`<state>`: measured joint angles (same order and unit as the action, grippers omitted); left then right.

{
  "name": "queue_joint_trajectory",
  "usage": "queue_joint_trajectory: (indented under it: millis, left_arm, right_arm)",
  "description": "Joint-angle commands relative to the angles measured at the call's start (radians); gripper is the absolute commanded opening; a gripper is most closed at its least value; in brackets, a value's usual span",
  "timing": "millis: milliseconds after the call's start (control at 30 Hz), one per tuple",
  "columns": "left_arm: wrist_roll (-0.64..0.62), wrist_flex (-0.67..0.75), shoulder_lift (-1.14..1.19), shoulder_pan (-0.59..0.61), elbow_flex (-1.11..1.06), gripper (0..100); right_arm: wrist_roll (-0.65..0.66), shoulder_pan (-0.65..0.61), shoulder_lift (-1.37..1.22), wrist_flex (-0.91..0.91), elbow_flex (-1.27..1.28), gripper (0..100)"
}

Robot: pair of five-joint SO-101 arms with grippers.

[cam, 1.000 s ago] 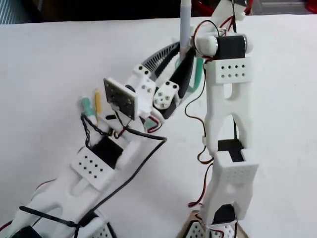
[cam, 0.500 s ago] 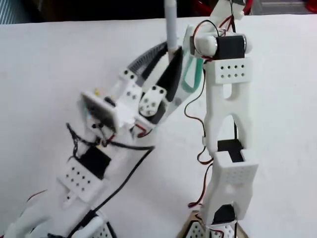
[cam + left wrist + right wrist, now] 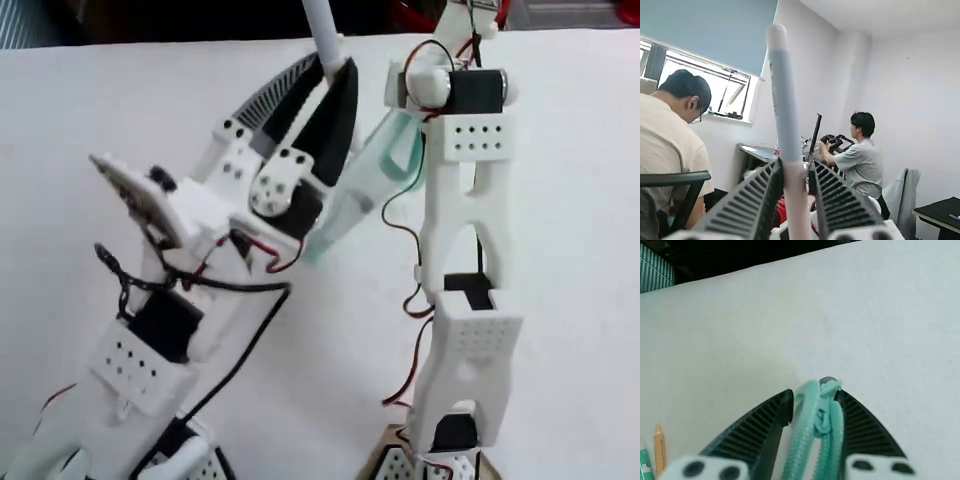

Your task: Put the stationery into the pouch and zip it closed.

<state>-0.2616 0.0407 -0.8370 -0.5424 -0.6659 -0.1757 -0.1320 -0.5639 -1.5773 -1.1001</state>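
Over table (image 3: 110, 90): one pen (image 3: 322, 35), one pouch (image 3: 362, 198)

**Right gripper clamping pouch zipper**

Right gripper (image 3: 814, 393) is pinching the teal pouch (image 3: 802, 442) by its zipper edge, with the slider (image 3: 821, 422) sitting between black ribbed fingers (image 3: 760, 426). White table (image 3: 865, 315) is lying beneath. Taking the fingertips' heading as 12 o'clock, an orange pencil (image 3: 659, 450) is lying near 8 o'clock, with a green item (image 3: 643, 462) just beside it.
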Motion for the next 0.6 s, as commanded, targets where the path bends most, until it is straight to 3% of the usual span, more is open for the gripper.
queue_joint_trajectory:
  millis: [0, 267, 567]
  left_arm:
    - [-0.025, 0.000, 0.039, 0.007, 0.060, 3]
    - [-0.049, -0.032, 0.045, -0.044, 0.061, 3]
    - [-0.051, -0.259, -0.222, 0.120, 0.051, 3]
  right_arm:
    - [0.012, 0.012, 0.005, -0.015, -0.048, 13.1]
    - [0.012, -0.001, 0.008, -0.024, -0.049, 13.1]
    - [0.012, -0.012, 0.007, -0.024, -0.051, 11.1]
